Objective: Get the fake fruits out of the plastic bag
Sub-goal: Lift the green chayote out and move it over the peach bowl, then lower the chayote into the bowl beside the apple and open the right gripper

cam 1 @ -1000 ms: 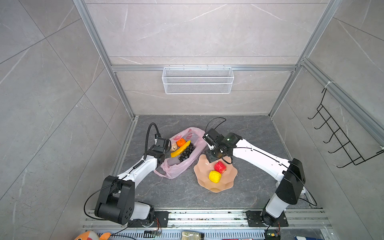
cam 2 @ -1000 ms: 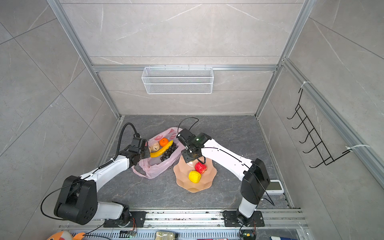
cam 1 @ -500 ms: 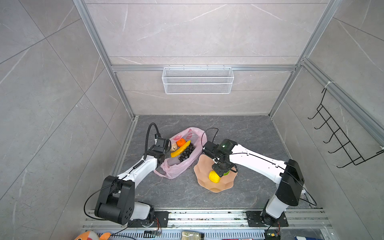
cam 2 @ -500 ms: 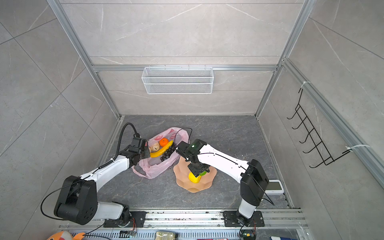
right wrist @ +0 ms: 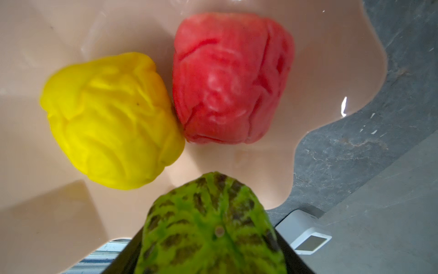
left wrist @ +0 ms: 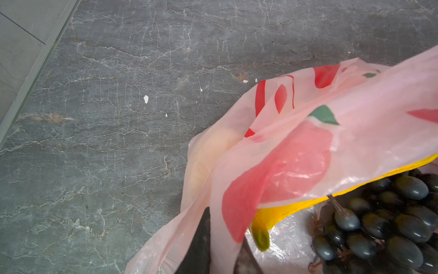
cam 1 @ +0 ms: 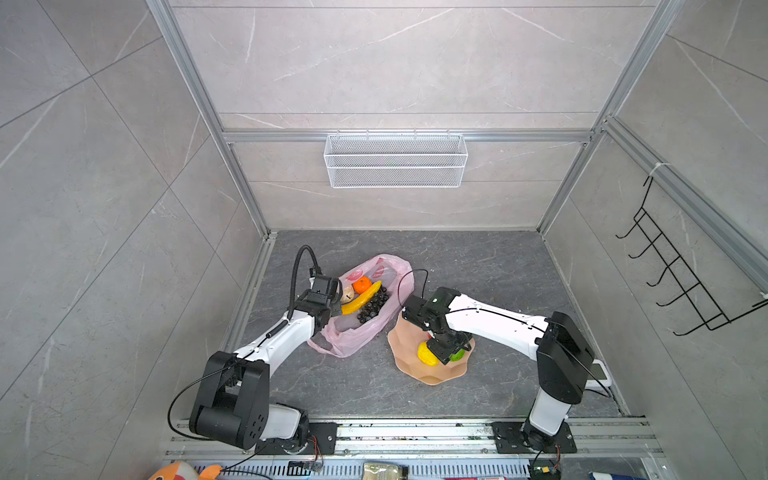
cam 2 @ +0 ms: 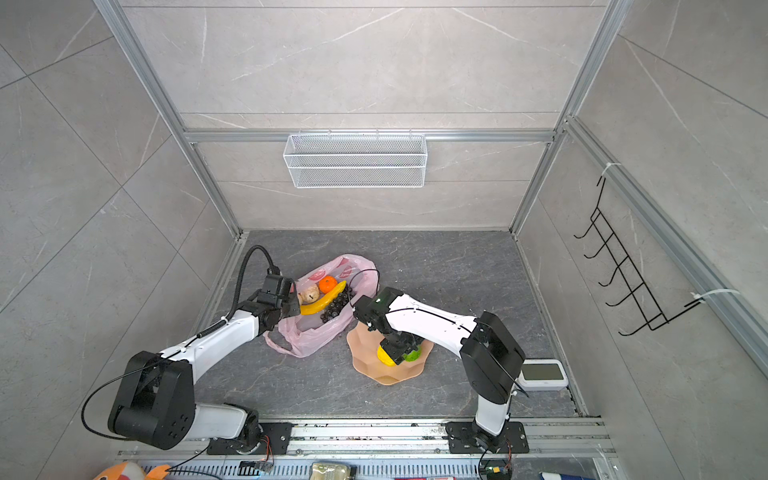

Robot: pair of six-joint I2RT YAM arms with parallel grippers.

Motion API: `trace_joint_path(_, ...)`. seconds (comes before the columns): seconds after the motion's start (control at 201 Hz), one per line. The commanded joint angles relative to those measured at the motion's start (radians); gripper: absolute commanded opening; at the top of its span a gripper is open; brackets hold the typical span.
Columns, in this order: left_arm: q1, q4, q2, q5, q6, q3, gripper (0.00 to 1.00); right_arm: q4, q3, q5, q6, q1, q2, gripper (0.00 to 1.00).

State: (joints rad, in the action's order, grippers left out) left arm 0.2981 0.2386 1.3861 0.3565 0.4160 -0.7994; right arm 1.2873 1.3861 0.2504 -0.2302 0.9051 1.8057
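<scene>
The pink plastic bag (cam 1: 365,332) (cam 2: 316,337) lies open on the floor, holding a banana (cam 1: 361,300) (cam 2: 324,301), dark grapes (cam 1: 372,307) (cam 2: 336,307), a tangerine (cam 1: 362,284) and a beige fruit (cam 1: 348,294). My left gripper (cam 1: 333,306) (left wrist: 220,249) is shut on the bag's edge (left wrist: 331,132). My right gripper (cam 1: 446,353) (right wrist: 211,249) is low over the peach plate (cam 1: 415,374) (right wrist: 35,35), shut on a green fruit (right wrist: 211,227) (cam 2: 411,354). On the plate a yellow fruit (right wrist: 111,118) (cam 1: 426,355) touches a red fruit (right wrist: 232,78).
A white device (cam 2: 542,374) (right wrist: 305,234) lies on the floor right of the plate. A wire basket (cam 1: 395,160) hangs on the back wall and a black hook rack (cam 1: 681,282) on the right wall. An orange plush (cam 1: 178,471) pokes in at the front edge.
My right gripper has swung from the plate's far edge near the bag to low over the plate's middle, carrying the green fruit. The left arm has stayed still.
</scene>
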Motion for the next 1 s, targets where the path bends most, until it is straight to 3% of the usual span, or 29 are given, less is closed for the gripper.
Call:
trace_joint_path(0.0,-0.003,-0.01,-0.019,0.005,-0.014,0.002,0.14,0.007,-0.016,0.033,0.015,0.007,0.029,0.64)
trace_joint_path(0.996,-0.003,-0.013,-0.024,0.006,-0.014,0.005,0.14,-0.02,-0.003,0.061,-0.01,0.008,0.084,0.7)
